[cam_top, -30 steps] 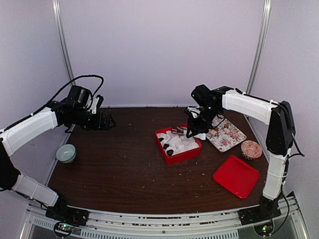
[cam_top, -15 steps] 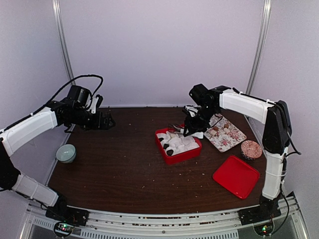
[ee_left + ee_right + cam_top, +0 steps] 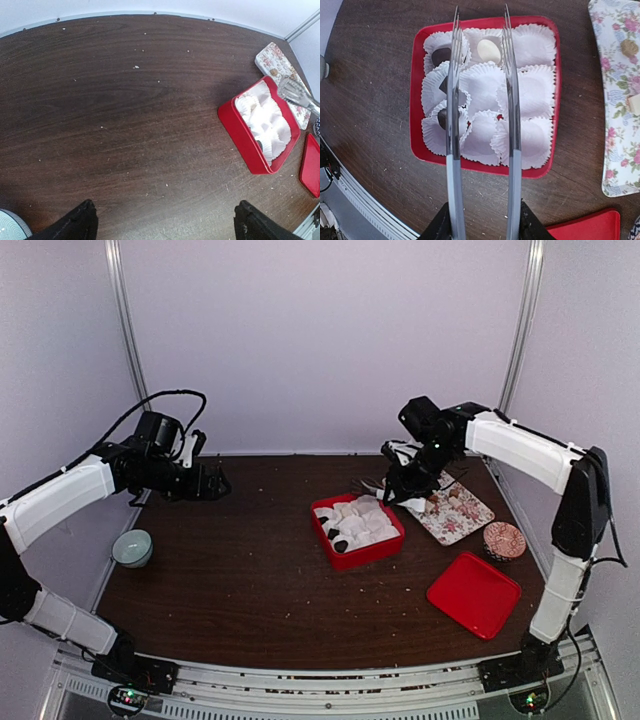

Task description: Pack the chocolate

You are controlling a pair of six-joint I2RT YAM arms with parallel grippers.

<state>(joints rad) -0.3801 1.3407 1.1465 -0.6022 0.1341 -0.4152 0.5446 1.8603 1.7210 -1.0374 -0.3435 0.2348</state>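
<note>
1. The right end effector [image 3: 484, 216] is clamped on a pair of long metal tongs [image 3: 453, 100]. The tongs' two arms stand apart, with nothing between their tips.
2. The tongs reach across a square red box [image 3: 414, 100] lined with white pleated paper cups [image 3: 530, 90], right of centre on the dark wooden desk [image 3: 240, 560].
3. The chocolate [image 3: 440, 55] in the box is three dark lumps in cups along one side, plus one pale lump [image 3: 489, 50] in a neighbouring cup.
4. At least two more small lumps, one brownish [image 3: 629, 47], lie on a flowered rectangular tray [image 3: 620, 140] just beside the box.
5. A flat red lid [image 3: 474, 593] lies nearer the arm bases, and a round pinkish patterned bowl [image 3: 504, 539] sits beside the tray.
6. The left end effector [image 3: 165, 207] hovers wide open and empty, well apart from the box. A pale blue-green bowl [image 3: 132, 547] sits near the desk's left edge.
</note>
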